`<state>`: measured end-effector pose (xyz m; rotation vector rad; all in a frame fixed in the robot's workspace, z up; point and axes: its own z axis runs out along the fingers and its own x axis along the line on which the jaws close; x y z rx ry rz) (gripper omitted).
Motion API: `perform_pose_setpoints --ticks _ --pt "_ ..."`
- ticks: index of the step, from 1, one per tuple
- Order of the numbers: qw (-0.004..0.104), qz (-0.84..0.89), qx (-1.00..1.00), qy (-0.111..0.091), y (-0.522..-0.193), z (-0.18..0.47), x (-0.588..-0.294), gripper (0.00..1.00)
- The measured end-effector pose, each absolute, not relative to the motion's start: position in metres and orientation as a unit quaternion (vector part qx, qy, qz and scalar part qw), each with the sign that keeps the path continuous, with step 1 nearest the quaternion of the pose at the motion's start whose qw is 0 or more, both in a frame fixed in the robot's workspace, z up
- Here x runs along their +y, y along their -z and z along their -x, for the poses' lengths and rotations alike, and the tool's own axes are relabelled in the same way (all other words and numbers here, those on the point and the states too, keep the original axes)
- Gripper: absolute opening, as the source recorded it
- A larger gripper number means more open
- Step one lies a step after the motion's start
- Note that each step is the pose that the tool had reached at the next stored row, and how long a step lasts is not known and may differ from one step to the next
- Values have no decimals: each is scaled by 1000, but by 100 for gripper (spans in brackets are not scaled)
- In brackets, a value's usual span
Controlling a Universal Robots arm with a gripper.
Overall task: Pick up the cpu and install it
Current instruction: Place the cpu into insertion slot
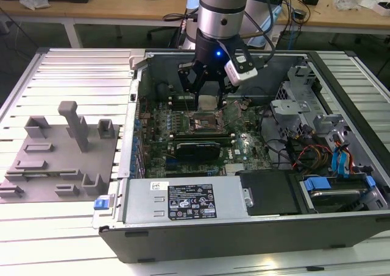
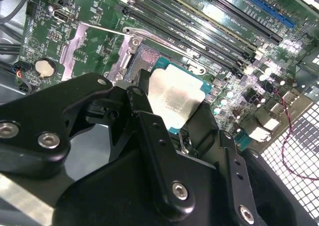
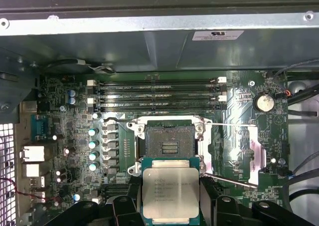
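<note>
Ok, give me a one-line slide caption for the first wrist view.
Jaws holding the cpu close to the open, empty socket on the motherboard.

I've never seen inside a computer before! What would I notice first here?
The shiny square cpu, pinched in the black tool, hangs over the green motherboard close to its open socket. In the exterior view, the silver arm reaches down into the opened computer case.

No text was legible, print on the cpu (image 3: 170,192) too fine, label (image 1: 190,201) on the power supply (image 1: 231,194) and sticker (image 3: 218,35) on the case wall (image 3: 124,49) unreadable.
</note>
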<state>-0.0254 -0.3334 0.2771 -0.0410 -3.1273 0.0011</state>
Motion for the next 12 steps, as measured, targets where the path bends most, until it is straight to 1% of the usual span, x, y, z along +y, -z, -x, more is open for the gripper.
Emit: perform_pose_setpoints --ticks 8,12 --pt "7 19 -1000 -2 -277 25 -333 55" --pt "7 83 -997 -1 -277 25 -333 55"
